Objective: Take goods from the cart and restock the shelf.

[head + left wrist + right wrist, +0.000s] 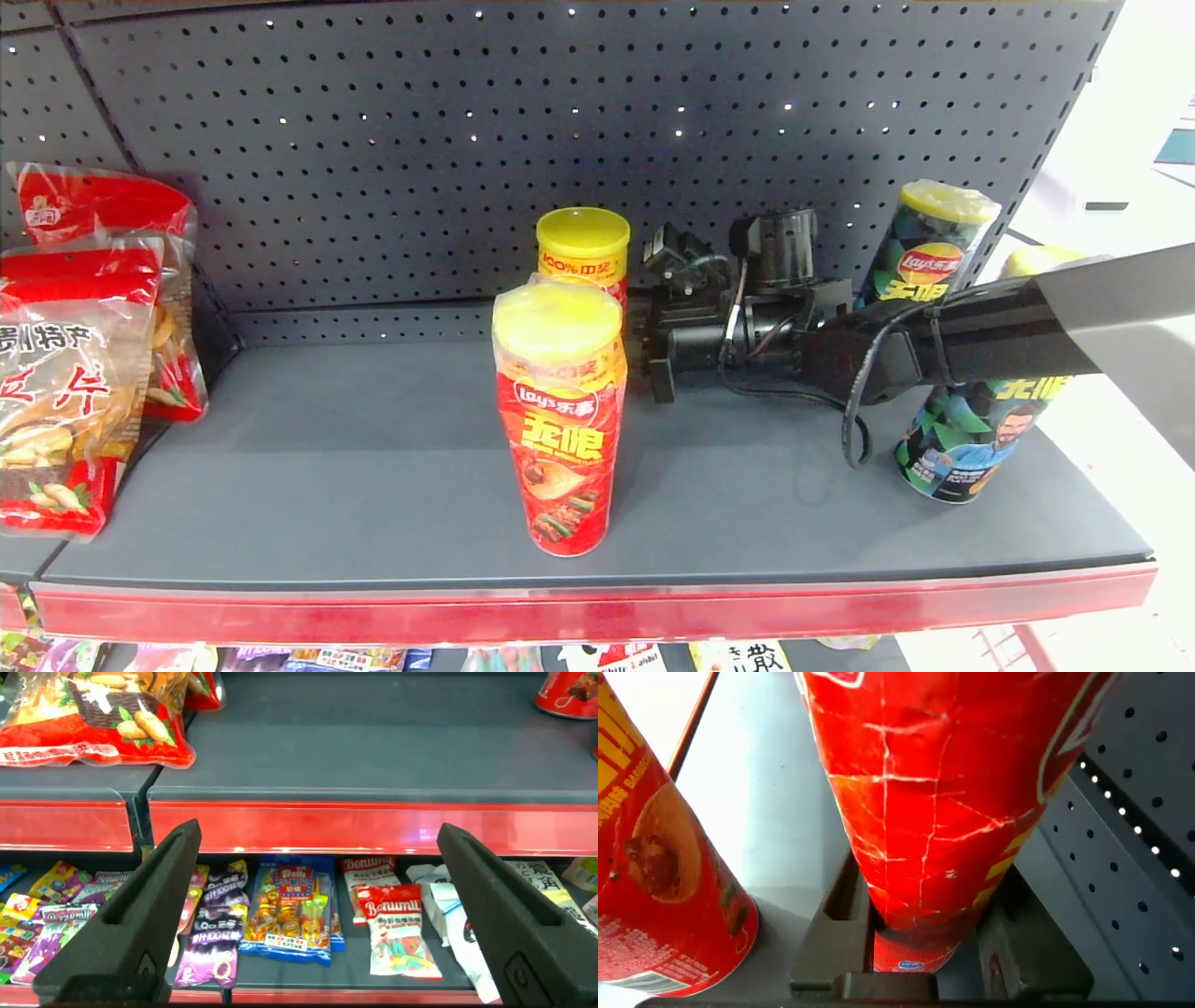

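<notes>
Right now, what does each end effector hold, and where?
The right end effector grips the rear red can by its body; the left end effector holds nothing.

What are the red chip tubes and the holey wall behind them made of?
The front red tube is probably cardboard wrapped in shiny, crinkly plastic film, with a yellow plastic-looking lid. The rear red tube, gripped by the right hand, shows the same creased wrap. The back wall seems painted metal: matte grey with rows of punched holes.

A yellow-lidded red chip can stands upright on the shelf. A second red can stands just behind it, two dark cans well to its right.
</notes>
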